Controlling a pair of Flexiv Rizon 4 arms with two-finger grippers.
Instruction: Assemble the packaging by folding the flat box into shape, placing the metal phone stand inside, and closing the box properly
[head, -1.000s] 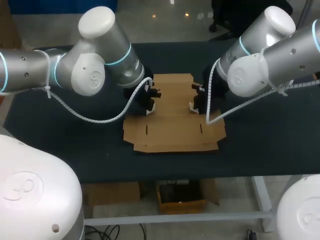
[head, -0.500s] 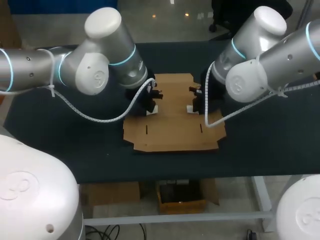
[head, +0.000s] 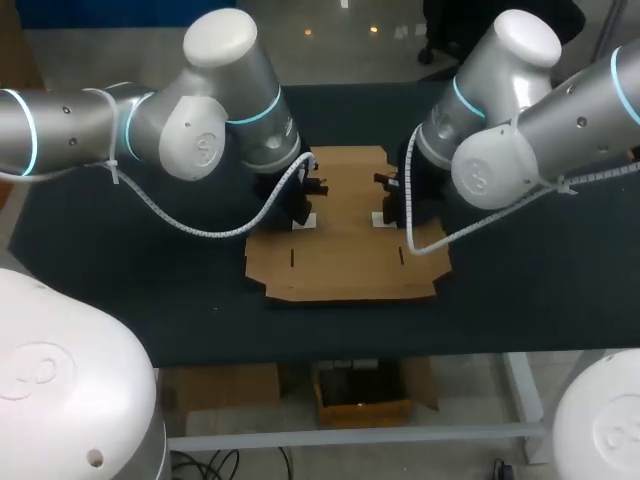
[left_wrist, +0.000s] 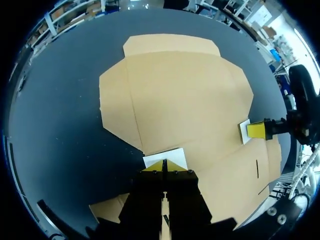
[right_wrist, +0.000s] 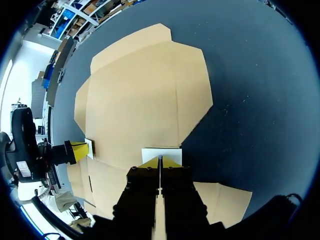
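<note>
On flat box (head: 345, 250): fingers (left_wrist: 173, 166) point down, apparently closed.

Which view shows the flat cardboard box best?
The head view: the flat cardboard box shows almost whole, only side edges hidden under the left arm and right arm. Both wrist views cut off its near part.

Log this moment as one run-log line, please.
box: flat, unfolded | left hand: shut, over box | right hand: shut, over box

Both closed: left claw (left_wrist: 164, 164), right claw (right_wrist: 159, 161).
</note>
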